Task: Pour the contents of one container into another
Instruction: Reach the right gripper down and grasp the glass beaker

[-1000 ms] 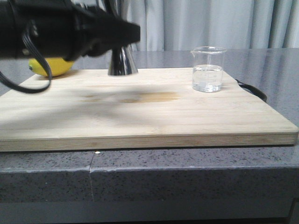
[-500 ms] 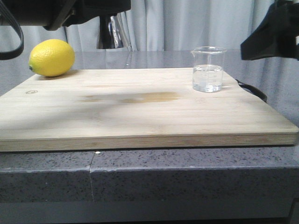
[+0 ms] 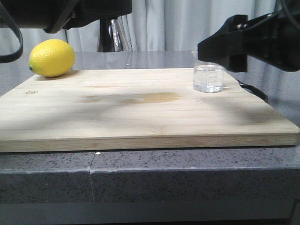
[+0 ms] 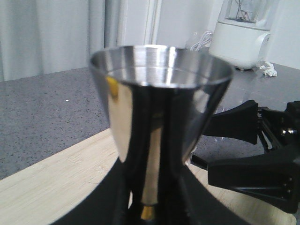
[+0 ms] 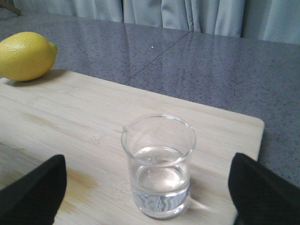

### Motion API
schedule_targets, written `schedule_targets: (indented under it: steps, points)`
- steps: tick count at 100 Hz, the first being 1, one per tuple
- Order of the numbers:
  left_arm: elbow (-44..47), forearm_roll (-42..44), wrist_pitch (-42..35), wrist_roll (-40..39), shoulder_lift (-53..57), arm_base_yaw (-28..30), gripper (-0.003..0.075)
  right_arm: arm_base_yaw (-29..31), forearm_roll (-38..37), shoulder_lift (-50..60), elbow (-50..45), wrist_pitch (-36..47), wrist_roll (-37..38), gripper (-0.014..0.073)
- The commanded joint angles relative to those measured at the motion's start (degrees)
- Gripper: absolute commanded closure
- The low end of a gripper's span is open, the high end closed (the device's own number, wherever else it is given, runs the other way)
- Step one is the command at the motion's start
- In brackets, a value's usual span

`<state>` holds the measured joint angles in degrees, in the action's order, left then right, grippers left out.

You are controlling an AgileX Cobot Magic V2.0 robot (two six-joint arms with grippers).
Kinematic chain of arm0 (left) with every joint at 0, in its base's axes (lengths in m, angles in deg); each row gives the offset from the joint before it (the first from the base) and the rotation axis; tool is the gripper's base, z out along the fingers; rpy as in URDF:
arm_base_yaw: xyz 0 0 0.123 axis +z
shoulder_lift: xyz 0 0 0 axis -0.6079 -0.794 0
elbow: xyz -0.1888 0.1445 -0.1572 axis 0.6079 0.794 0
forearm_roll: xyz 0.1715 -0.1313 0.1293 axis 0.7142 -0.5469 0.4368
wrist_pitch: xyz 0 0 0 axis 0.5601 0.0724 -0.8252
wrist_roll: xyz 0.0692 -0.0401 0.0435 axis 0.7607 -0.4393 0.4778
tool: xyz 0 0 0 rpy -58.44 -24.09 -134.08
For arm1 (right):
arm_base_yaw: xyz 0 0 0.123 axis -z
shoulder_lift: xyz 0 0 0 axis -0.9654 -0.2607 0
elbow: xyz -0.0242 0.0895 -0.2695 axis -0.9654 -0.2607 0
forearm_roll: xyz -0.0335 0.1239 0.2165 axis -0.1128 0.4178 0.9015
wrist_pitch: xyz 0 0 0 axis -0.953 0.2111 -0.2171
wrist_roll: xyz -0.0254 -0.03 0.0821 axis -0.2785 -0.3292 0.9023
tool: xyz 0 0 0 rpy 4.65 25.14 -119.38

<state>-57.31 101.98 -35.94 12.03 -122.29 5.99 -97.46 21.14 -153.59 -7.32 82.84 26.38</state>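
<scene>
A clear glass beaker [image 5: 158, 166], about half full of clear liquid, stands on the wooden cutting board [image 3: 140, 112] at its back right. My right gripper [image 5: 146, 161] is open, its black fingers [image 5: 33, 192] wide on either side of the beaker and not touching it. From the front, the right gripper [image 3: 213, 49] hovers at the beaker's [image 3: 208, 78] rim and hides its top. The steel jigger [image 4: 159, 103] is upright in my left gripper [image 4: 150, 208], which is shut on its waist. The jigger [image 3: 115, 35] is held above the board's back edge.
A yellow lemon [image 3: 51, 57] lies at the board's back left corner. A brownish stain [image 3: 154, 97] marks the board's middle. The board has a black handle [image 3: 255, 91] on its right end. A white blender [image 4: 243, 28] stands on the grey counter [image 3: 164, 58] behind.
The left arm has lifted the jigger off the board and uncovered the lemon. The right gripper has come in from the right to the beaker.
</scene>
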Motion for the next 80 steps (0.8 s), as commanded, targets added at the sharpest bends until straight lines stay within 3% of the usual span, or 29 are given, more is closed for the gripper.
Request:
schedule_targets:
  steps: [1,63,80]
  points:
    - [-1.5,-1.6,-4.1,-0.7,2.0,-0.4,0.0740,-0.1,-0.6,-1.1,1.1,8.3,-0.5,-0.0038]
    - [-1.5,-1.6,-4.1,-0.7,2.0,-0.4,0.0740,0.7,2.8,-14.9,1.2,29.1,-6.5,-0.0036]
    - [-1.5,-1.4,-4.1,-0.7,2.0,-0.4,0.0740,0.7,3.6,-16.9,1.3,31.0,-6.7,0.0053]
